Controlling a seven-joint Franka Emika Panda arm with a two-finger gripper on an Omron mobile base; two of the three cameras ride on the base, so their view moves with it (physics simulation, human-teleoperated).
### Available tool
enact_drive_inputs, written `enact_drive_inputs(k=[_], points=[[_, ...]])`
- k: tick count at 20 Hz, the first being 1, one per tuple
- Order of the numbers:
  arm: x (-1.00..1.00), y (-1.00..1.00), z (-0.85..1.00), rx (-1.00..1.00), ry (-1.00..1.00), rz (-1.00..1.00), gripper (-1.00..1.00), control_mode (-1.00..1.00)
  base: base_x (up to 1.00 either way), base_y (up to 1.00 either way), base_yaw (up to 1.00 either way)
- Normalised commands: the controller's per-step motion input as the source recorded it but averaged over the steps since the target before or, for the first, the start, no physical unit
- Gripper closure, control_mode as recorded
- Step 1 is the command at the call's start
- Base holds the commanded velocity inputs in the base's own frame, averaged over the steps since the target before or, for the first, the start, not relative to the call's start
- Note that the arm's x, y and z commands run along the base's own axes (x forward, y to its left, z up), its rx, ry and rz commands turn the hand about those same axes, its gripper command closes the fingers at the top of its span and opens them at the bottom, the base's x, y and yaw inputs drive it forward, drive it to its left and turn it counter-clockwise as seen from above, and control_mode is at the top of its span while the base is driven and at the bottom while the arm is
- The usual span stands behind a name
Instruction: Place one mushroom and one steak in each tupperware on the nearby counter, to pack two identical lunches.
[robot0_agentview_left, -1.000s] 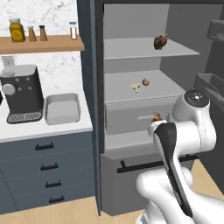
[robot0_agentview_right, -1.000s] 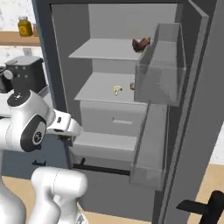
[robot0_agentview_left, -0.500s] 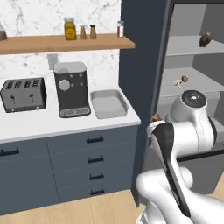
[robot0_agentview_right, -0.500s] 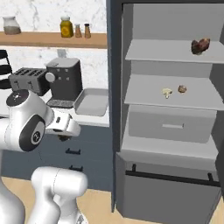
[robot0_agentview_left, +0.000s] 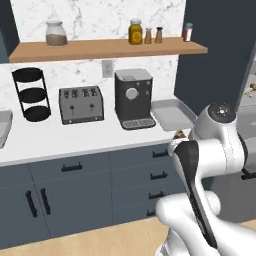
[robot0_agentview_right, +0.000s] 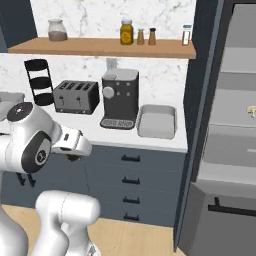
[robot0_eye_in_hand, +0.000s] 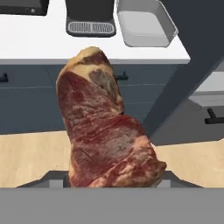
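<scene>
My base has swung away from the open fridge, and the flat white counter (robot0_agentview_right: 150, 142) with its dark blue-grey drawer fronts now lies ahead. My fingers are clamped on the marbled red slab of steak (robot0_eye_in_hand: 107, 131), which stands up large in the hand view. The pale grey shallow rectangular tupperware (robot0_agentview_right: 157, 121) sits beside the black-and-grey coffee machine (robot0_agentview_right: 120, 98), but I judge carrying the steak past it comes next.

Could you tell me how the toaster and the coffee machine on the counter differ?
The toaster is low, wide and grey with four slots on top; the coffee machine is taller, narrower and mostly black with a grey top. The toaster stands further from the tupperware, while the coffee machine stands right beside it. Both sit on the white counter against the marble wall, below the wooden shelf.
</scene>
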Motion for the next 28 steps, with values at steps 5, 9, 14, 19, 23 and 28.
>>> enact_drive_inputs(k=[5, 9, 14, 19, 23, 28], points=[[0.0, 0.0, 0.0, 0.0, 0.0, 0.0, 1.0, 1.0, 0.47, 1.0, 0.0], [0.0, 0.0, 0.0, 0.0, 0.0, 0.0, 1.0, 1.0, 0.66, 1.0, 0.03], [0.0, 0.0, 0.0, 0.0, 0.0, 0.0, 1.0, 1.0, 0.54, 1.0, 0.1], [0.0, 0.0, 0.0, 0.0, 0.0, 0.0, 1.0, 1.0, 0.26, 0.93, 0.05], [0.0, 0.0, 0.0, 0.0, 0.0, 0.0, 1.0, 1.0, 0.38, 0.73, 0.0], [0.0, 0.0, 0.0, 0.0, 0.0, 0.0, 1.0, 1.0, 0.51, 0.44, 0.0]])
